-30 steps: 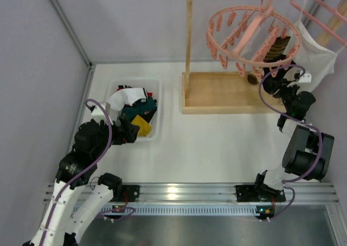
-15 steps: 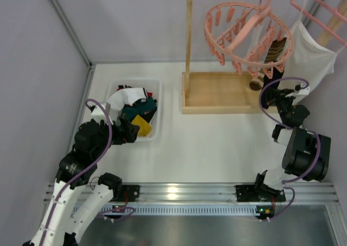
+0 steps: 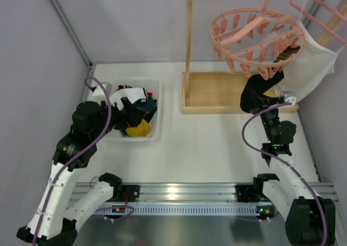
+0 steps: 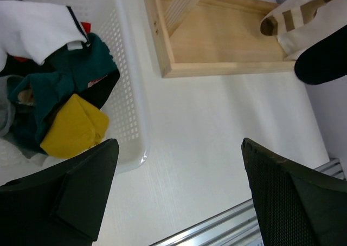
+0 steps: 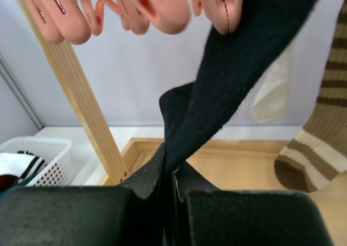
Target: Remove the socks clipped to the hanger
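The round pink ring hanger (image 3: 255,32) hangs from a wooden rail at the top right, tilted. A black sock (image 3: 256,91) hangs stretched from one of its pegs (image 5: 225,10). My right gripper (image 5: 169,173) is shut on the black sock (image 5: 233,78) and pulls it forward. A brown striped sock (image 5: 320,137) also hangs from the ring, on the right. Several socks, teal (image 4: 65,78), mustard yellow (image 4: 73,127) and white (image 4: 38,29), lie in the white basket (image 3: 154,132). My left gripper (image 4: 179,197) is open and empty above the basket.
A wooden stand with a tray base (image 3: 217,94) and an upright post (image 3: 188,34) holds the rail. A large white garment (image 3: 312,67) hangs on a plain pink hanger (image 3: 325,15) at the far right. Grey walls close the left and back.
My right gripper has moved up and toward the near edge, pulling the black sock taut and tilting the ring hanger. My left arm has risen slightly over the basket.
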